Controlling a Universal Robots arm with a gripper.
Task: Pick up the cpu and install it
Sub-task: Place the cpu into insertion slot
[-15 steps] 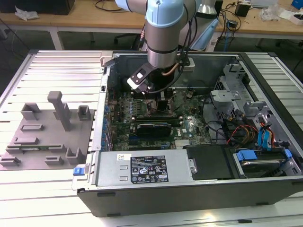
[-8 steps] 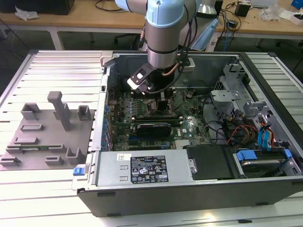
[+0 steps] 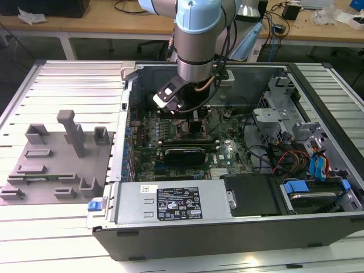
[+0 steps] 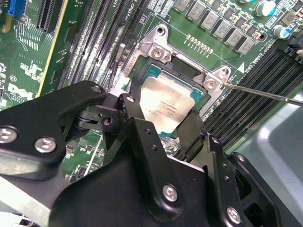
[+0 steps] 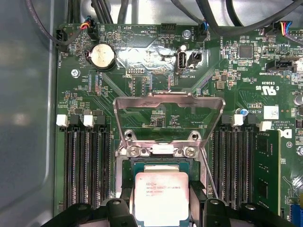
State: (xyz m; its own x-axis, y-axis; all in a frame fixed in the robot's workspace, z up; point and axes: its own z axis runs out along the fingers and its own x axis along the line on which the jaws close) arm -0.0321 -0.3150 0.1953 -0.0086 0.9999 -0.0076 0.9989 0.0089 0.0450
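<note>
The cpu [image 4: 165, 101] is a small square chip with a silver top. It lies level in the dark socket frame [image 4: 156, 45] on the green motherboard [image 5: 156, 75]. In both wrist views my gripper [image 4: 161, 111] has a black finger against each of two opposite edges of the cpu [image 5: 162, 194], so it is shut on it. The socket's metal load plate [image 5: 168, 111] stands swung open, and the thin wire lever [image 4: 265, 92] is released to the side. In the exterior view the gripper [image 3: 189, 116] reaches down into the open computer case [image 3: 227, 239].
Black memory slots [image 5: 85, 165] flank the socket on both sides. A power supply [image 3: 170, 205] and a drive bay with blue clips [image 3: 310, 170] sit inside the case. A grey fixture plate with blocks [image 3: 57, 165] lies at the exterior view's left.
</note>
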